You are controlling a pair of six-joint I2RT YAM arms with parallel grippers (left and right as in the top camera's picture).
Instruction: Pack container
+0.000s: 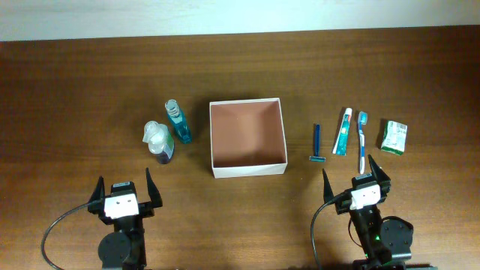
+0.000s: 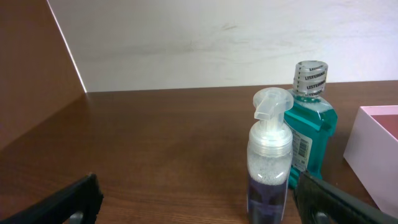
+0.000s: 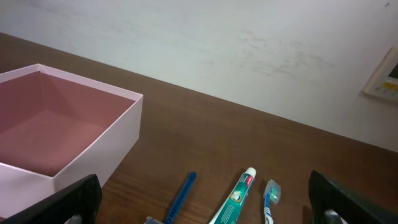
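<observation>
The container (image 1: 248, 163), a square white-walled box with a reddish-brown inside, sits empty mid-table; it also shows in the right wrist view (image 3: 99, 155) and its corner in the left wrist view (image 2: 372, 155). Left of it stand a clear pump bottle (image 1: 159, 141) (image 2: 270, 163) and a teal mouthwash bottle (image 1: 178, 122) (image 2: 311, 124). Right of it lie a blue razor (image 1: 316, 143) (image 3: 180, 198), a toothpaste tube (image 1: 343, 131) (image 3: 236, 198), a blue toothbrush (image 1: 363, 140) (image 3: 271, 198) and a green packet (image 1: 394, 136). My left gripper (image 1: 124, 190) and right gripper (image 1: 356, 178) are open and empty near the front edge.
A pale wall (image 2: 217, 43) runs behind the dark wooden table (image 1: 247, 75). A framed item (image 3: 387, 78) hangs on the wall at the right in the right wrist view.
</observation>
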